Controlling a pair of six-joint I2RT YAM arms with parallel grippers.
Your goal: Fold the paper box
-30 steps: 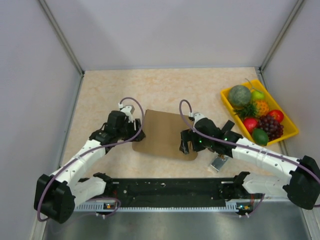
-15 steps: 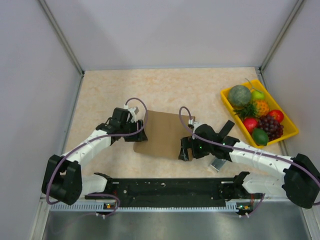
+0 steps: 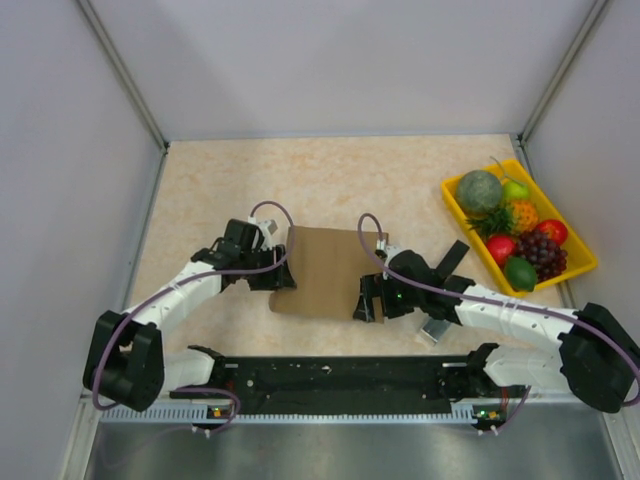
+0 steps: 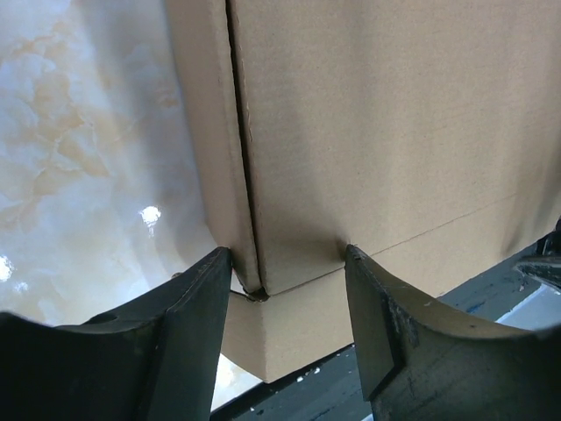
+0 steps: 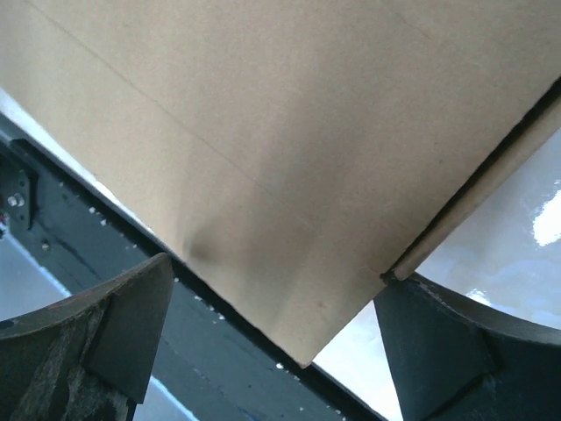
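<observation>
The paper box (image 3: 325, 268), plain brown cardboard, lies in the middle of the table between both arms. My left gripper (image 3: 282, 272) is at its left edge. In the left wrist view that gripper (image 4: 287, 263) is open and straddles the box's near corner (image 4: 289, 324). One fingertip (image 4: 219, 263) rests against the folded side flap and the other touches the top panel. My right gripper (image 3: 366, 300) is at the box's near right corner. In the right wrist view it (image 5: 276, 281) stands wide open around the cardboard corner (image 5: 289, 289), with one fingertip (image 5: 394, 289) at the side flap's edge.
A yellow tray (image 3: 578, 268) of plastic fruit sits at the far right. A small metallic object (image 3: 437, 328) lies just on the near side of my right wrist. The black base rail (image 3: 340, 380) runs along the near edge. Grey walls close in the left, right and back.
My left gripper has moved right against the box's left edge and narrowed slightly. The right gripper has slid a little left and nearer. The box now looks squarer, its near right flap no longer spread.
</observation>
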